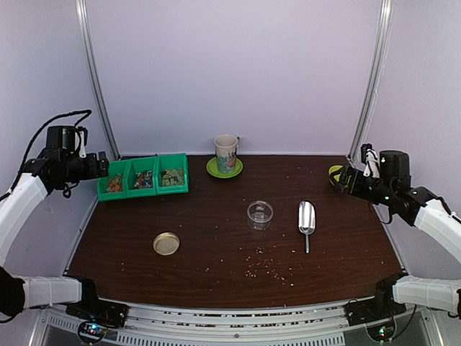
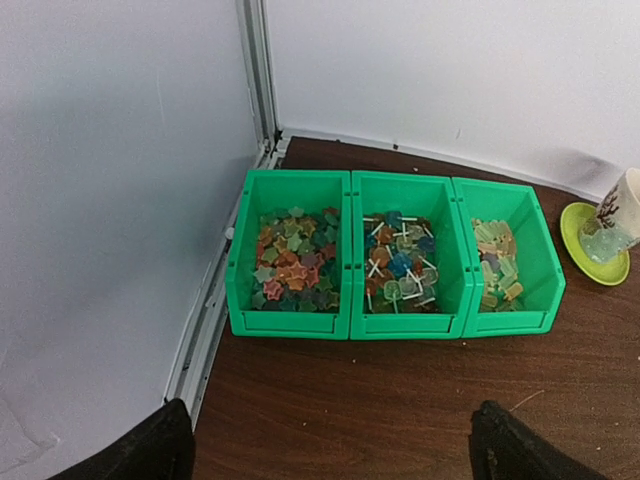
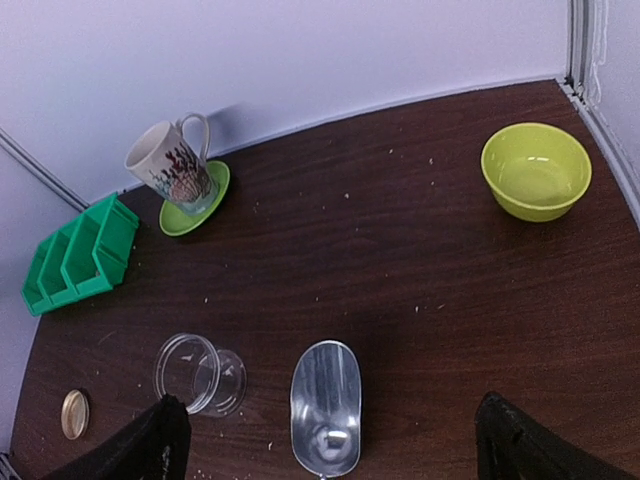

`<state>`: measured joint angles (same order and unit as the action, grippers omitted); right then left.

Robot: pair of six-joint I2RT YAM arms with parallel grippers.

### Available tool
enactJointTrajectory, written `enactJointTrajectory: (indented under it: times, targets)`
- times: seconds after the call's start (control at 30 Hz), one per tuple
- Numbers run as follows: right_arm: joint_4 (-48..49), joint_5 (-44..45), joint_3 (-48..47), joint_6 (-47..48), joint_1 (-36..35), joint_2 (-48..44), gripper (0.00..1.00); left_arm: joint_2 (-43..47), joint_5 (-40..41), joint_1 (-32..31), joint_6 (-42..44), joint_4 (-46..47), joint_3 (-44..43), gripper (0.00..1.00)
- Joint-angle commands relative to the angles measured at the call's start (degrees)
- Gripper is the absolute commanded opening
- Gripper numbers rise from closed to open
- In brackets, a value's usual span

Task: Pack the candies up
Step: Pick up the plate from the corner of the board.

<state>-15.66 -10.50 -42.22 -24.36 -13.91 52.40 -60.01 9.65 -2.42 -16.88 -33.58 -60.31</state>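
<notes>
Candies (image 2: 290, 265) sit in far-left bins (image 2: 290, 325), just ahead of the left gripper (image 2: 330, 450); right gripper (image 1: 346, 179) well away. Both jaws apart.

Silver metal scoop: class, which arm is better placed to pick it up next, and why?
Probably right. The silver metal scoop lies nearer the open right claw; the left claw hangs far off by the green plastic candy bins.
</notes>
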Motion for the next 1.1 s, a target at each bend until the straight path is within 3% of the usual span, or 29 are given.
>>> enactJointTrajectory:
  times: [0.0,0.23,0.4,0.57,0.77,1.07]
  targets:
    - [3.08,3.92,1.51,1.08,-4.83,2.15,1.00,-6.41,0.39,0.57,-3.24,0.47,-5.55,0.98]
    - [7.33,8.49,4.18,2.78,-12.23,3.58,1.00,-20.53,-3.05,0.58,-6.10,1.35,-13.80,0.98]
    - [8.76,8.65,5.27,2.52,-15.99,4.63,1.00,-29.85,0.16,0.57,-5.25,2.22,-19.66,0.97]
    - [8.60,8.46,4.76,3.04,-17.84,4.66,1.00,-39.08,4.77,0.57,-2.82,2.68,-25.35,0.91]
    - [9.06,8.54,5.51,3.27,-18.30,3.61,0.98,-48.53,3.99,0.68,-2.45,2.45,-29.64,0.85]
    - [11.65,8.74,8.02,3.00,-19.66,2.53,0.96,-56.33,3.91,0.62,-3.50,2.12,-33.46,0.72]
